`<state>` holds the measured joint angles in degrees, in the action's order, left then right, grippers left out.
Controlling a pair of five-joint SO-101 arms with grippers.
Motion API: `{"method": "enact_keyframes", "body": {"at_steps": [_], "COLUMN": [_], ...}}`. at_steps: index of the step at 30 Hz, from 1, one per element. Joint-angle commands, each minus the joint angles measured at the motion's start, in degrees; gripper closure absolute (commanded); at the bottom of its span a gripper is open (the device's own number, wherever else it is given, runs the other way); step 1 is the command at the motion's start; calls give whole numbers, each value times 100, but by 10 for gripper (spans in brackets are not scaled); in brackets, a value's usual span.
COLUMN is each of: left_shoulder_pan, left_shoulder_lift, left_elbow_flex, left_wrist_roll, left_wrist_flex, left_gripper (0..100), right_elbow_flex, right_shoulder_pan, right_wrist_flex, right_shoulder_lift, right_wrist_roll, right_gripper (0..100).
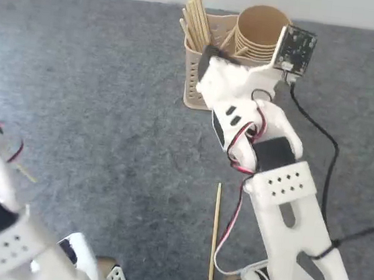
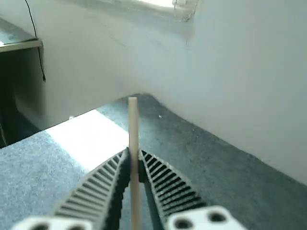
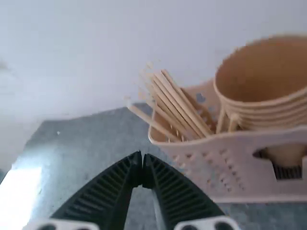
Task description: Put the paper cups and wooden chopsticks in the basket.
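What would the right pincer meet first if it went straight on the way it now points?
Probably the basket, at its near corner just under the wooden chopsticks. Depth is unclear, so the right pincer might slip past it.

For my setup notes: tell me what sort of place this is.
Probably an indoor robot workbench: a grey carpeted table by a white wall, with two arms and a basket of cups and chopsticks.

No text, label, number or sign can be read. The circuit board point(image 1: 297, 48) bears marks too small to make out.
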<state>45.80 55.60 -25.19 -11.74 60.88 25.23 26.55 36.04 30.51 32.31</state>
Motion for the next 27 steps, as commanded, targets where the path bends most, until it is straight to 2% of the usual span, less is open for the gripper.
{"method": "enact_keyframes", "body": {"at_steps": [1, 4, 7, 14, 20, 23, 27], "left_shoulder_pan": [-404, -985, -1635, -3587, -4431, -4686, -4914], "left_shoulder_lift": [-1099, -1890, -2523, -3807, -5125, -5697, -6303], "left_elbow_flex": [1508, 2659, 3855, 5877, 7073, 7767, 8470], "left_wrist_roll": [-26, -88, -475, -598, -862, -853, -826], "left_wrist_flex": [993, 1679, 1943, 1996, 1952, 1644, 615], "left_gripper": [988, 988, 988, 988, 988, 988, 988], "right_elbow_flex": [-325, -316, -193, 545, 1749, 2382, 3358], "right_shoulder_pan": [31, -4, -251, -1077, -1341, -1464, -1745], "right_wrist_flex": [1033, 1815, 2440, 2633, 2589, 2404, 1622], "right_shoulder_lift": [382, 356, 382, 602, 1068, 1429, 2026], "right_wrist_roll": [369, 422, 413, -35, -782, -879, -888], "right_gripper": [983, 984, 991, 991, 991, 991, 991]}}
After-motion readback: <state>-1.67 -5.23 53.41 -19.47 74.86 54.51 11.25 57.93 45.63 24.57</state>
